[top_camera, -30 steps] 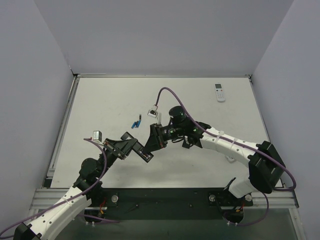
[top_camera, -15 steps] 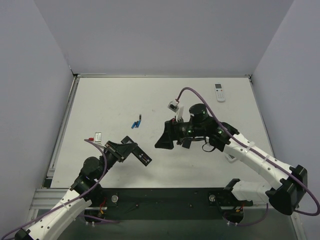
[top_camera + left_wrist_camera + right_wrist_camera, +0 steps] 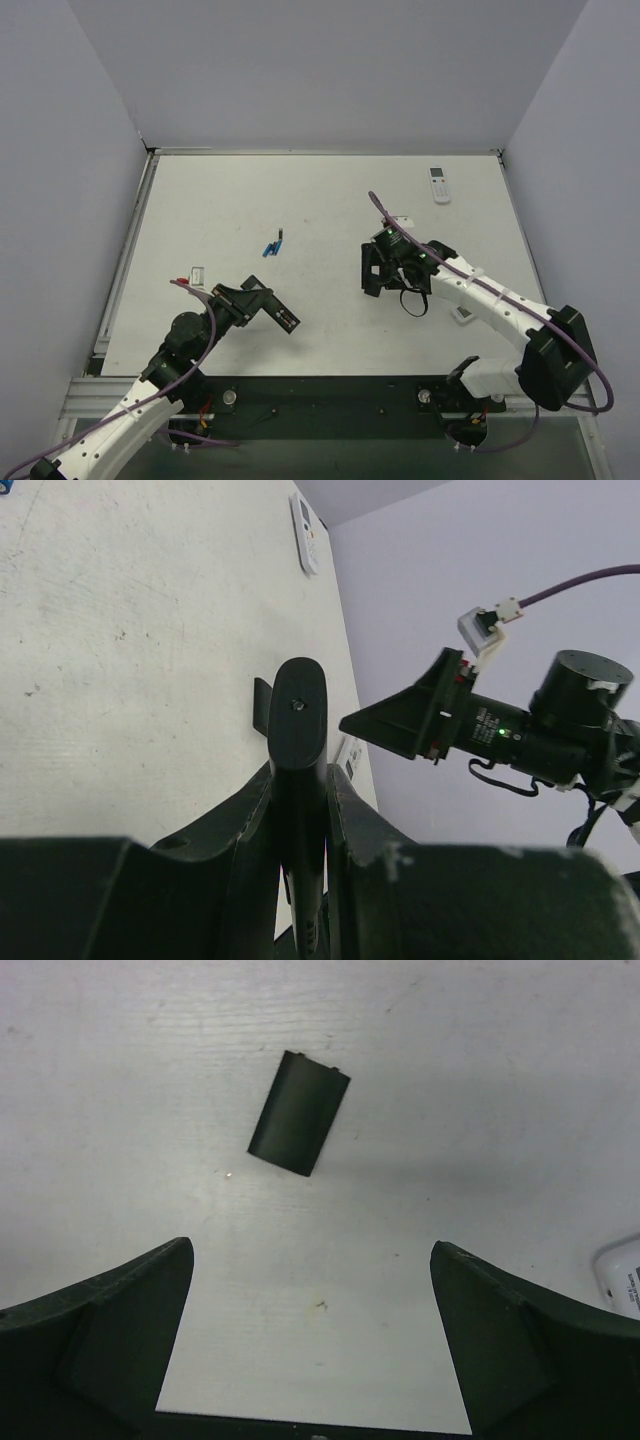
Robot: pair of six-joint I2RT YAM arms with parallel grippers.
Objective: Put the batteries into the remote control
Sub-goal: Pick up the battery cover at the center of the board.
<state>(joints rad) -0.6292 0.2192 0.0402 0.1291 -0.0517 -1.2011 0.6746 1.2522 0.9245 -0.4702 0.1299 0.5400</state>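
the left tool (image 3: 299, 790) was pinching one end of the single black remote control (image 3: 298, 720), held off the surface (image 3: 200, 200). the batteries (image 3: 272, 245) lay loose just beyond the remote, three as far as i could tell, two blue and one dark. right of the remote one black cover (image 3: 299, 1112) lay flat under the right tool (image 3: 310, 1250), jaws spread and empty, and farther right lay one white remote (image 3: 438, 185) and one other white object (image 3: 462, 316). the batteries lay bunched and would likely roll, so a wide pinch might take two, and pushing one in could lever the remote loose.
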